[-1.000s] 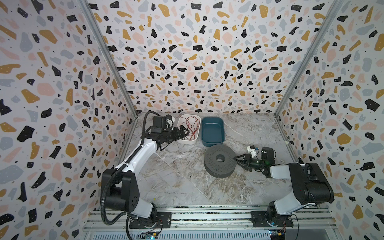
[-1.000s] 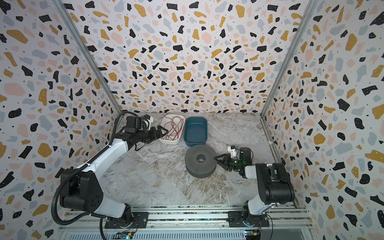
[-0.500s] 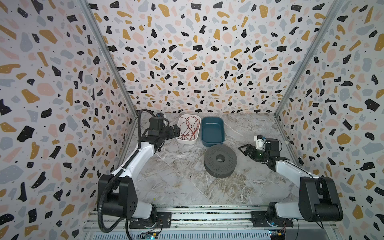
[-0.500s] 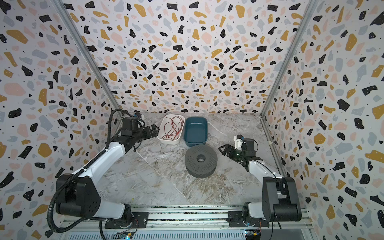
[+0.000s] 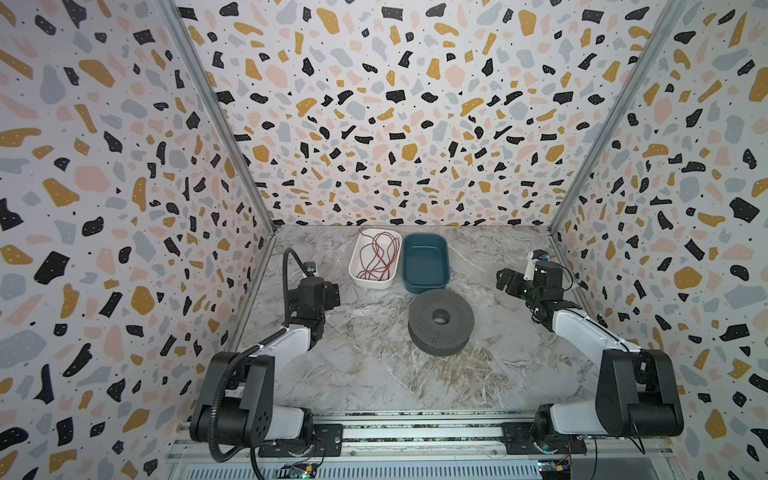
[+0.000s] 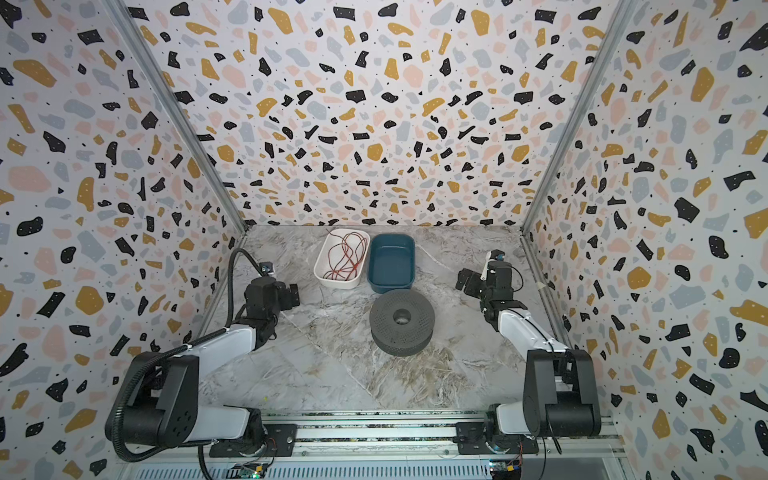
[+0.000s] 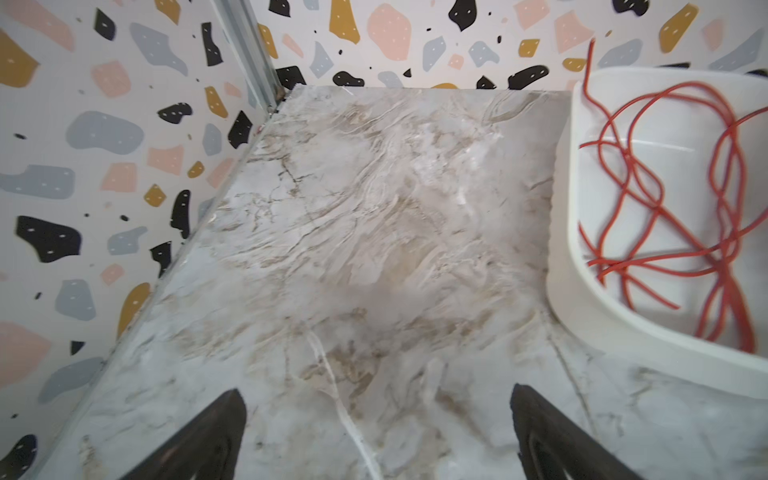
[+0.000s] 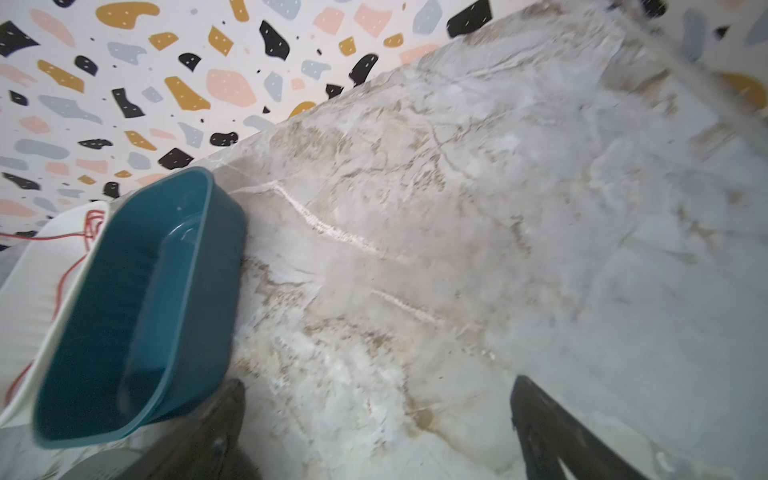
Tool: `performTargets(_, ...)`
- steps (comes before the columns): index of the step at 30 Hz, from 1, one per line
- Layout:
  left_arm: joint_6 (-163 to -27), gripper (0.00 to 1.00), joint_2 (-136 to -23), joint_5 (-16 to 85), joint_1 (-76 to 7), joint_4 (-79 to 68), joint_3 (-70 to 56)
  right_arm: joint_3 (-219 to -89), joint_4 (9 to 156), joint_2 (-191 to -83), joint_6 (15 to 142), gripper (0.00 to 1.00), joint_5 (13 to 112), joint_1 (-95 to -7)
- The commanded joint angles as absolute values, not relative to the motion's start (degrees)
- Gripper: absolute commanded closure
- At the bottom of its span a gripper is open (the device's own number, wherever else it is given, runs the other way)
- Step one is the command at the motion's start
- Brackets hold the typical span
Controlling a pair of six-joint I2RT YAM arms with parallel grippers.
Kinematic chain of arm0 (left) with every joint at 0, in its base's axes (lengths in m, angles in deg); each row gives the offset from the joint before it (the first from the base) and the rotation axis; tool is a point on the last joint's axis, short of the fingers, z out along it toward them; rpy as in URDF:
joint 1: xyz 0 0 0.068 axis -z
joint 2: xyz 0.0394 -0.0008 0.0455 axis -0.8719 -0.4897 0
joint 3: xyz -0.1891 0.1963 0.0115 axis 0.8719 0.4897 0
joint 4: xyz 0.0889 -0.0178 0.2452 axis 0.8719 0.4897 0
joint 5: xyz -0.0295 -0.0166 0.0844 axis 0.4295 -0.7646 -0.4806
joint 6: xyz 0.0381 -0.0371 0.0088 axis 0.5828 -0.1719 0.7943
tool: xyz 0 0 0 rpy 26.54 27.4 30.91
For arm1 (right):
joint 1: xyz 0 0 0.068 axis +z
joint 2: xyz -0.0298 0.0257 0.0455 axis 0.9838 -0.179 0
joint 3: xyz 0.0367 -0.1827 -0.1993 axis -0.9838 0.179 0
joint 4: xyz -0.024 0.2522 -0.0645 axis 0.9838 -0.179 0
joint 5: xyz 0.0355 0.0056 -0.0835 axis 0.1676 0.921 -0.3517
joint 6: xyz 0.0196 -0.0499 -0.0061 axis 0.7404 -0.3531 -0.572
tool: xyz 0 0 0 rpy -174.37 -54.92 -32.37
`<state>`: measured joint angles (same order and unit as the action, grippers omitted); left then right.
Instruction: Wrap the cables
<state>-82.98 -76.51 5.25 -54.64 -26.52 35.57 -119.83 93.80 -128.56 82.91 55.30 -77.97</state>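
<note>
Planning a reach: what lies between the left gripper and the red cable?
Between left gripper and red cable: only bare table and the white bin's wall, in the left wrist view.

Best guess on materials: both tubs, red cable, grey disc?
White tub: moulded plastic, smooth semi-gloss, rounded rim.
Blue tub: same, glossier, highlights on its floor.
Red cable: thin, flexible, probably plastic or rubber sheath; lies in loose loops.
Grey disc: matte, dotted top; foam or printed plastic, unclear.
</note>
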Motion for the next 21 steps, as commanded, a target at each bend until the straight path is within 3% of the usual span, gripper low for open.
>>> performTargets(1, -76.8, 0.00, -75.2, 0.8, -55.2, -45.3, 41.1, -116.8, 100.7, -128.3, 78.8, 0.01, 47.1, -78.2)
performTargets(6, -73.1, 0.01, -76.1, 0.0, -55.3, -52.8, 46.3, -102.8, 123.7, -125.3, 70.5, 0.01, 44.0, -77.9)
performTargets(12, -75.6, 0.00, -73.7, 4.2, -56.7, -63.1, 52.2, -101.2, 127.4, -126.9, 62.9, 0.01, 42.3, -74.1)
performTargets(15, -75.0, 0.00, -76.3, 5.4, -56.7, -74.8, 57.2, -92.6, 140.8, -126.4, 60.8, 0.00, 40.6, -71.8)
performTargets(21, -77.0, 0.01, -80.1, 1.7, -57.1, -75.6, 55.9, -85.7, 158.1, -131.3, 60.6, 0.01, 36.6, -71.0)
